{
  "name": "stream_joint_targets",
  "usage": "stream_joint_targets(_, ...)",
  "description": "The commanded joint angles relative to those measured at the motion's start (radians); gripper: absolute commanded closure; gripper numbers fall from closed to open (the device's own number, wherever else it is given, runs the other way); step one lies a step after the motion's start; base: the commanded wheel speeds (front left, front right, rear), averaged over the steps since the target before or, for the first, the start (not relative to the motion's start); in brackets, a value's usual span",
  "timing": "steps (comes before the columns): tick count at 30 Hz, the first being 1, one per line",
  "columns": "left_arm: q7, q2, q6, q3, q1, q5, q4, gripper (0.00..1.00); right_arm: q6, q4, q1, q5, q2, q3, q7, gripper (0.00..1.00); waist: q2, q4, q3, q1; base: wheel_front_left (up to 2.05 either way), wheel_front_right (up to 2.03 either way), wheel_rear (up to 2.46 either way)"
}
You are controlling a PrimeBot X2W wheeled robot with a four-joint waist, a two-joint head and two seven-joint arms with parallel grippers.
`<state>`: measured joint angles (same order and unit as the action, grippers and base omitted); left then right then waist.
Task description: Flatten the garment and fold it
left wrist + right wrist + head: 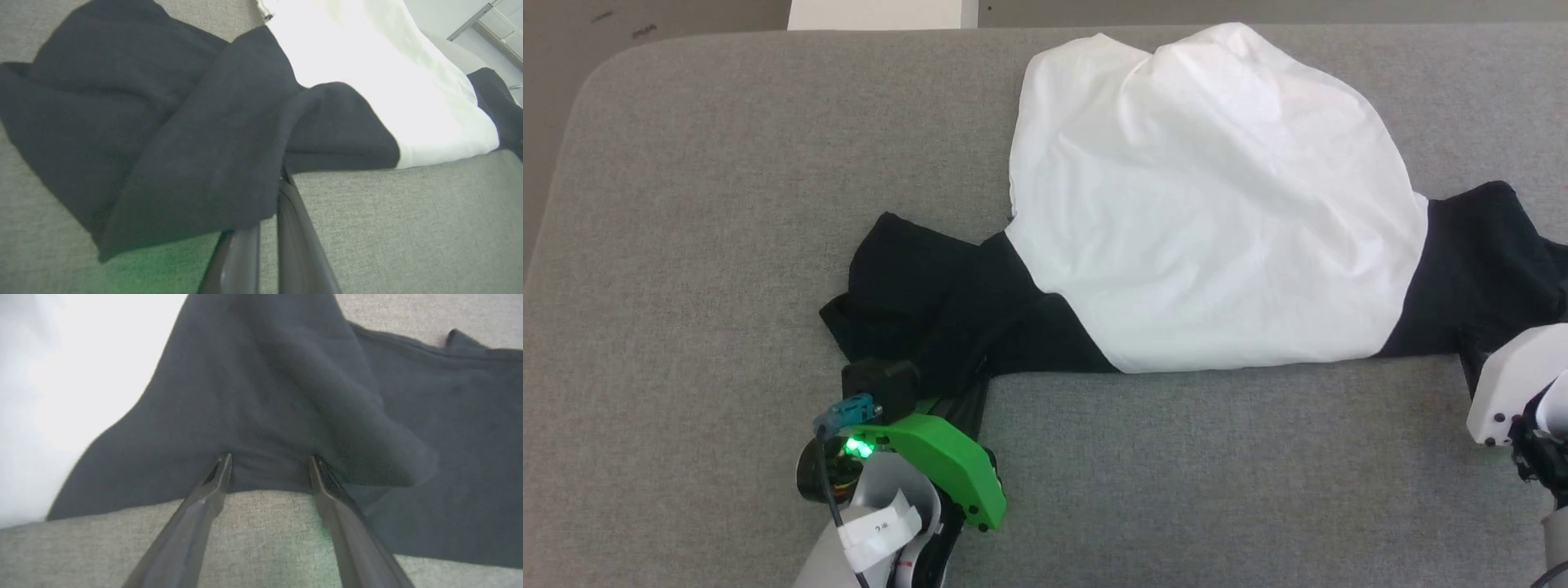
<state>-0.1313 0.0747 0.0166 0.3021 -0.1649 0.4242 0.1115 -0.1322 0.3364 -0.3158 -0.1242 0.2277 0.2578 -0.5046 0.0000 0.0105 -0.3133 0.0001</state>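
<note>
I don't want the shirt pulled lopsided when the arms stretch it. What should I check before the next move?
1. Left gripper holds cloth: ok, it looks so. Its fingers stand nearly together, with the edge of the left black sleeve over their tips.
2. Right gripper holds cloth: not ok. It is open, with its tips just at the edge of the right black sleeve.
3. Left black sleeve spread out: not ok. It is folded over itself.
4. White body flat: not ok. It billows and creases.
5. Whole shirt on the grey table: cannot tell. The right black sleeve runs to the edge of the head view.
</note>
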Motion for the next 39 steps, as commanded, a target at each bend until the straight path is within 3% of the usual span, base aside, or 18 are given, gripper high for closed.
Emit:
stream_joint_targets(1, -0.002, 0.01, -0.006, -0.002, -0.008, 0.016, -0.003, 1.0, 0.002, 0.031, 0.001, 0.0, -0.008, -0.01, -0.027, 0.53, 0.0, 0.001, -0.001, -0.0001, 0.0, 0.0, 0.0)
stream_joint_targets(2, -0.002, 0.01, -0.006, -0.001, -0.008, 0.017, -0.002, 1.0, 0.002, 0.034, 0.0, -0.002, -0.009, -0.017, -0.034, 1.0, 0.0, 0.001, 0.0, -0.0001, 0.0, 0.0, 0.0)
stream_joint_targets(12, 0.019, 0.006, -0.005, -0.003, -0.006, 0.041, 0.002, 1.0, 0.002, -0.032, 0.007, -0.057, 0.008, -0.048, -0.073, 1.0, 0.0, -0.013, 0.043, -0.0001, 0.0, 0.0, 0.0)
stream_joint_targets(20, 0.049, -0.009, 0.025, -0.048, -0.052, 0.165, -0.053, 1.0, 0.002, -0.18, -0.011, -0.162, 0.003, -0.054, -0.08, 1.0, 0.0, -0.032, 0.105, -0.0001, 0.0, 0.0, 0.0)
stream_joint_targets(29, 0.003, 0.019, 0.056, -0.124, -0.277, 0.262, -0.147, 1.0, 0.002, -0.35, -0.137, -0.411, -0.01, -0.019, -0.164, 1.0, 0.0, -0.046, 0.16, -0.0001, 0.0, 0.0, 0.0)
stream_joint_targets(39, -0.083, 0.068, 0.065, -0.161, -0.597, 0.291, -0.188, 1.0, 0.002, -0.437, -0.339, -0.517, -0.019, 0.025, -0.249, 1.0, 0.0, -0.05, 0.183, -0.0001, 0.0, 0.0, 0.0)
